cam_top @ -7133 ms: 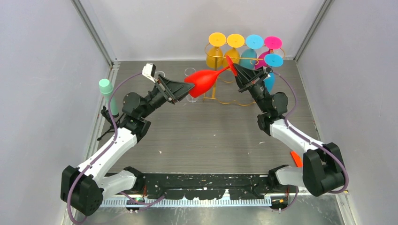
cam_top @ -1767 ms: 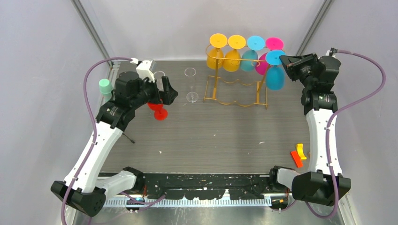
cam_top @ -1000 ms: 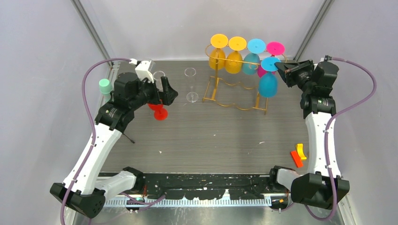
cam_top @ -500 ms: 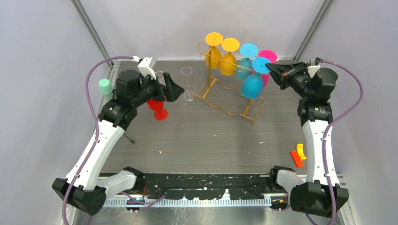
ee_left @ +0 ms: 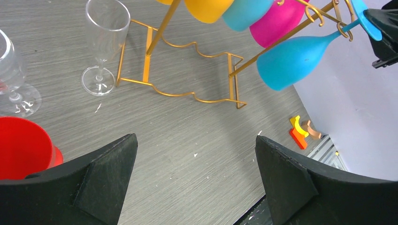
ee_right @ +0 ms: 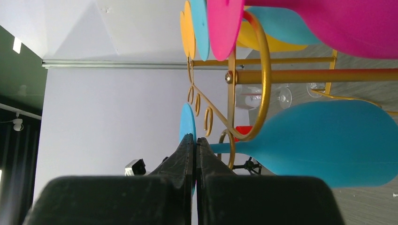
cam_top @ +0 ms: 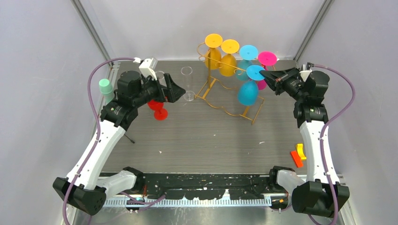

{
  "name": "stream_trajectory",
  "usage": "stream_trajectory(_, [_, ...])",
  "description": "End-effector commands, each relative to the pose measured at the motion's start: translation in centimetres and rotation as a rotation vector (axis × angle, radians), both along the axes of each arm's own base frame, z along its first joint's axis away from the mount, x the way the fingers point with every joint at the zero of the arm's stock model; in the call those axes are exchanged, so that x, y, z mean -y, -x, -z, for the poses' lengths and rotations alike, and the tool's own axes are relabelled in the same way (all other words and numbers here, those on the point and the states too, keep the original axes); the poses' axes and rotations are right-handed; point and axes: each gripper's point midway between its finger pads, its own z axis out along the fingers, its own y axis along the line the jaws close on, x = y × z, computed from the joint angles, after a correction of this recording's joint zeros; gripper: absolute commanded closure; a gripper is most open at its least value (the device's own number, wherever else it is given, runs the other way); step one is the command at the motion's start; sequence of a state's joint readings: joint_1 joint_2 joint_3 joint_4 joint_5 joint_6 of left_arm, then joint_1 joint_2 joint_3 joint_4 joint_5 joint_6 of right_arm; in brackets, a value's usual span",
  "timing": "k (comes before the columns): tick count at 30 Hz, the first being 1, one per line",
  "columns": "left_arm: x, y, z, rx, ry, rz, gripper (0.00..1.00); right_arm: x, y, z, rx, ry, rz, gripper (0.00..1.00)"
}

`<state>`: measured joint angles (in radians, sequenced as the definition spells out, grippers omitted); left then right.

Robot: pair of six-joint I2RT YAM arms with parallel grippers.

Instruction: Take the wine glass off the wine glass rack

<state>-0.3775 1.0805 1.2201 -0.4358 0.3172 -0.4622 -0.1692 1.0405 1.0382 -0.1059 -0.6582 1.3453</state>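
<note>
Extraction step: right gripper (cam_top: 264,75) is pinching the blue wine glass (cam_top: 247,93) by its foot, far right, stem hanging in a rack (ee_right: 305,75) loop. Next: sliding it clear without dragging the rack. Left gripper (cam_top: 173,91) is idling wide open.

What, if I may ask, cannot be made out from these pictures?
Red glass: in the top view the left arm covers part of its bowl; in the left wrist view the frame edge cuts it off.
Blue wine glass: in the right wrist view a loop of the rack crosses its stem, so whether it is unhooked is unclear.
Small orange and yellow pieces: top view, too small to identify.
</note>
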Motion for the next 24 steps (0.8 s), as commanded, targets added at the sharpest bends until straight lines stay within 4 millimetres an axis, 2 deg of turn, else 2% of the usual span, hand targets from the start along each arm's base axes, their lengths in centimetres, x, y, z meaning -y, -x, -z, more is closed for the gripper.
stream_trajectory(1, [0.6,-0.3,-1.5,0.055,0.037,0.021,0.00,-1.2,0.8,-0.2,0.034,0.027,-0.062,1.00])
stream_trajectory(10, [0.9,-0.8,-1.2,0.041,0.046,0.023,0.00,-2.0,2.6,0.3,0.019,0.060,-0.099,1.00])
stream_trajectory(24, [1.3,-1.0,-0.9,0.023,0.062,0.030,0.00,-1.6,3.6,0.6,0.012,0.101,-0.052,1.00])
